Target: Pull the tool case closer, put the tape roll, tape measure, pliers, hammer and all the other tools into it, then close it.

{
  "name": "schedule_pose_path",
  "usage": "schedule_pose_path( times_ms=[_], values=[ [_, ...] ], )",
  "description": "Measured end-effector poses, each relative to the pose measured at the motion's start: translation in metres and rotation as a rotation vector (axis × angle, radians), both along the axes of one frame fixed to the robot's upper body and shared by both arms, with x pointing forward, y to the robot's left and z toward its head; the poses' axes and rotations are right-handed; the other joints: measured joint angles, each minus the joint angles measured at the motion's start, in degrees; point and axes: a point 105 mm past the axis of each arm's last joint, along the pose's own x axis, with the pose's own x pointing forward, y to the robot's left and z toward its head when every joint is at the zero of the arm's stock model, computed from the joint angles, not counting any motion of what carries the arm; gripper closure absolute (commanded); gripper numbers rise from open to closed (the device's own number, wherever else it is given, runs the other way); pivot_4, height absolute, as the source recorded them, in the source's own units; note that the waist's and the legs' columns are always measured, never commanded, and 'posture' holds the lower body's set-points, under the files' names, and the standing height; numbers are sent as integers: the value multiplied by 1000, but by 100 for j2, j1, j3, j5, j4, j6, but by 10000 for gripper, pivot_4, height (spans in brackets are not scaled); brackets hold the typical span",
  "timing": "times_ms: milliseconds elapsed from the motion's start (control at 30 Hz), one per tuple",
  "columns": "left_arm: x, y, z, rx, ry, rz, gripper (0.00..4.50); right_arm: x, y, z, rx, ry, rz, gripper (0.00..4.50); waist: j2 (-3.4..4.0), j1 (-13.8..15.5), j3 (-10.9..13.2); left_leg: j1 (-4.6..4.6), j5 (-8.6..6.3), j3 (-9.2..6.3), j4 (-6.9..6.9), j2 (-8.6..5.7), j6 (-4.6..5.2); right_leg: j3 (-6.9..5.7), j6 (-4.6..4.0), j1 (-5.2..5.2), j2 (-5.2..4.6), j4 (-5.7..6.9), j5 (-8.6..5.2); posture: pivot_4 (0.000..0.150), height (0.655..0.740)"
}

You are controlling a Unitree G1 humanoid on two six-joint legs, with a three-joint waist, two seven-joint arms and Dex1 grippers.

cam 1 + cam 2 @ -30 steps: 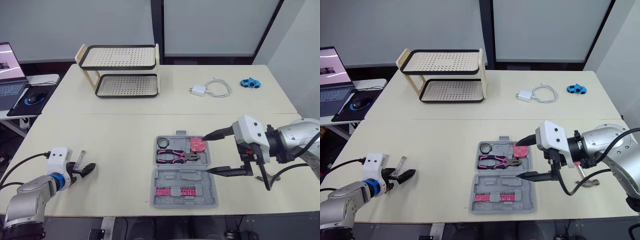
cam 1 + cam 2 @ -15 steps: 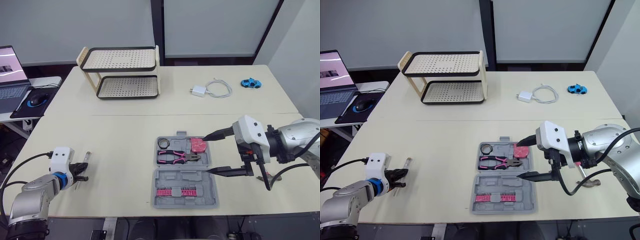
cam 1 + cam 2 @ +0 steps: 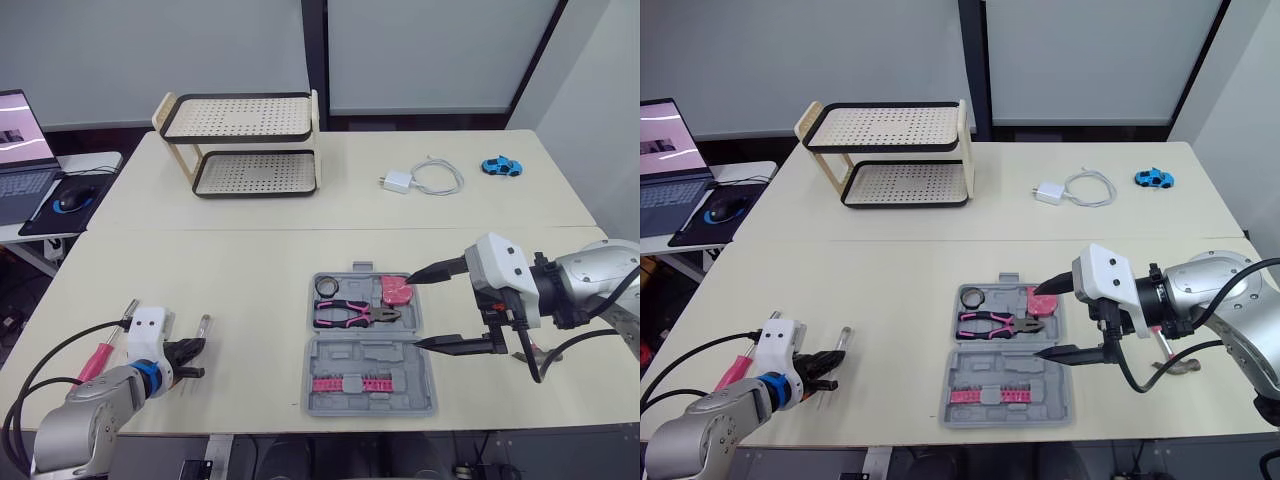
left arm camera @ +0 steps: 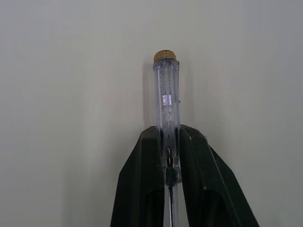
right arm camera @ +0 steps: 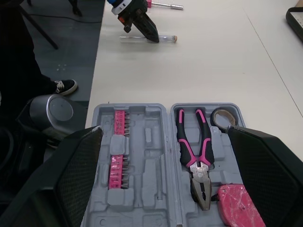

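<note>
The fingers (image 4: 137, 189) of the left gripper (image 3: 190, 356) were pinched shut on the tester (image 4: 165, 94), right where its clear barrel narrows into the metal shaft, with most of the barrel and its brass cap poking out ahead of them. To me it looked a light, stiff little thing, but smooth and round, so likely to roll or twist in a two-finger pinch. The plastic barrel would probably crack under a hard squeeze, so the collar by the shaft seemed the sensible place to hold it. It was low by the near left corner of the table (image 3: 250, 260); I couldn't tell whether it was resting on the top or just off it. The left forearm lay low along the near edge, pointing toward the case (image 3: 368, 345), with a pink screwdriver (image 3: 97, 360) just beside it.

The right gripper (image 3: 428, 308) was spread wide, holding nothing, one finger over the far right corner of the case and the other by the hinge line on its right side. That forearm reached in level from the right edge.

The case lay open at the middle of the near edge, with the tape roll (image 3: 326, 286), pliers (image 3: 355, 313) and tape measure (image 3: 397, 291) in its far half
</note>
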Motion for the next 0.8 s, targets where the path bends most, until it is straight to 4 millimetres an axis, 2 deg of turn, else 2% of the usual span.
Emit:
schedule_pose_path(
  times_ms=[167,333,800],
  values=[
    [-5,-24,9,-17,-28,-24,43384,0,0,-1,0,3,1,0,-2,1,1,0,0,3,0,-2,0,2,0,0,0,-2,0,1500,7400],
    [-5,-39,8,-8,-33,-3,43384,-1,0,-1,-3,5,2,0,-3,5,1,0,0,3,0,-4,0,2,0,2,4,-1,0,1500,7400],
    [-14,-51,-4,23,12,37,43384,-2,-2,-2,-19,11,2,0,-6,16,3,-2,0,4,-1,-13,0,2,0,2,7,-3,0,1500,7400]
  ],
)
